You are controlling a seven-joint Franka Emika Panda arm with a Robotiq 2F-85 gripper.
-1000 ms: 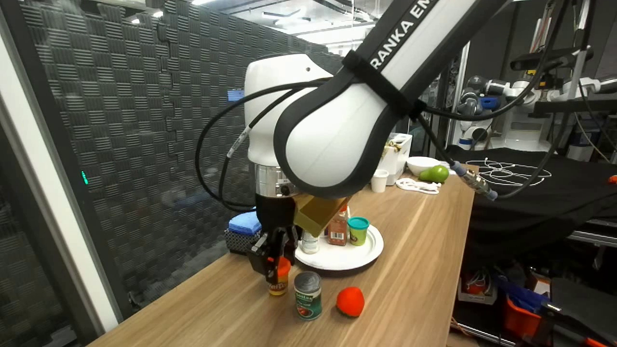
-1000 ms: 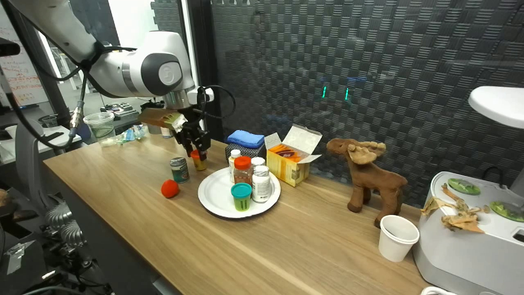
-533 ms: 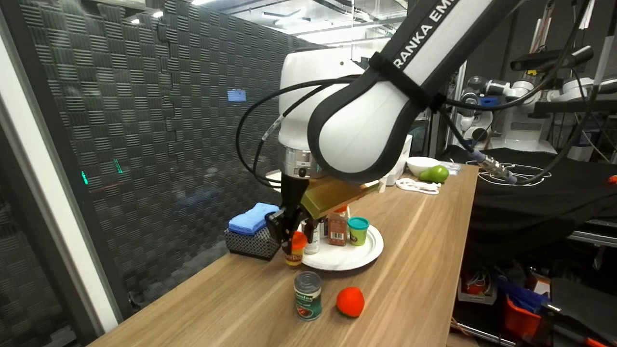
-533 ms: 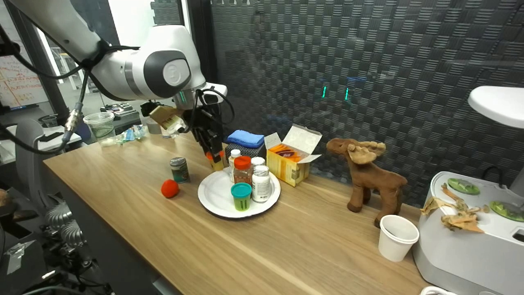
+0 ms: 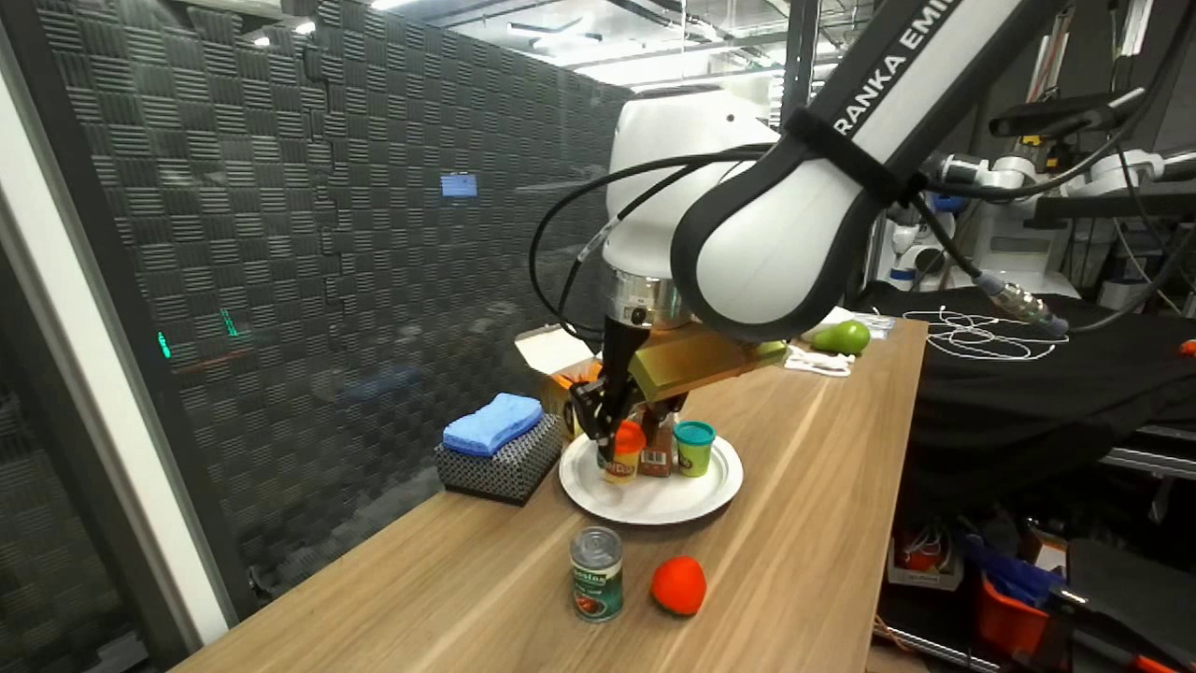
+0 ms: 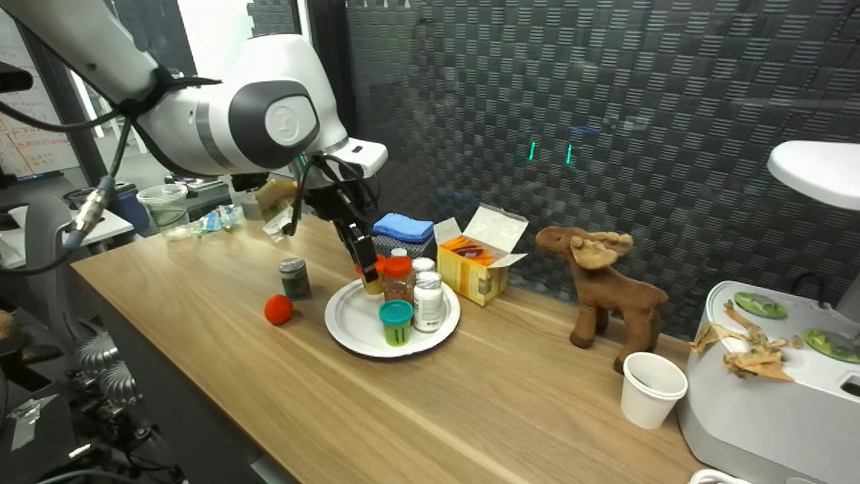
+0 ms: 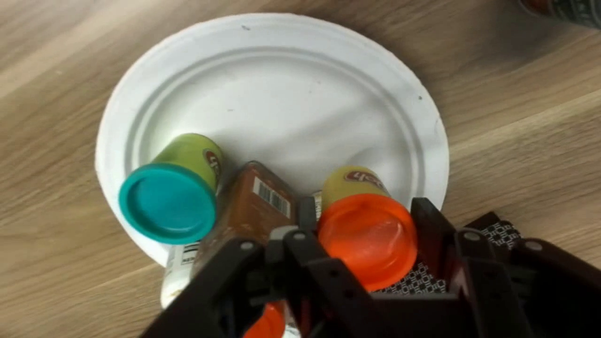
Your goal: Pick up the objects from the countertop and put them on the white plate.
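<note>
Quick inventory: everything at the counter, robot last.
Countertop: one, light brown, underneath
Plate: one, white, on countertop
Orange-lidded tub: one, yellow, gripped, over or on plate
Teal-lidded tub: one, green, on plate
Red-lidded jar: one, brown, on plate
Bottles: three, white, on plate
Can: one, green, on countertop
Ball: one, reddish, beside can
Box: one, dark, beside plate
Sponge: one, blue, on box
Carton: one, yellow, beside box
Toy moose: one, brown, past carton
Cups: count unclear (nested), white, beside toy moose
Appliance: one, greyish, beside cups
Pear: one, green, far end
Cord: one, white, beside pear
Clutter: uncounted, mixed, opposite end
Arm: one, white, above countertop
Gripper: one, black, closed on orange-lidded tub
</note>
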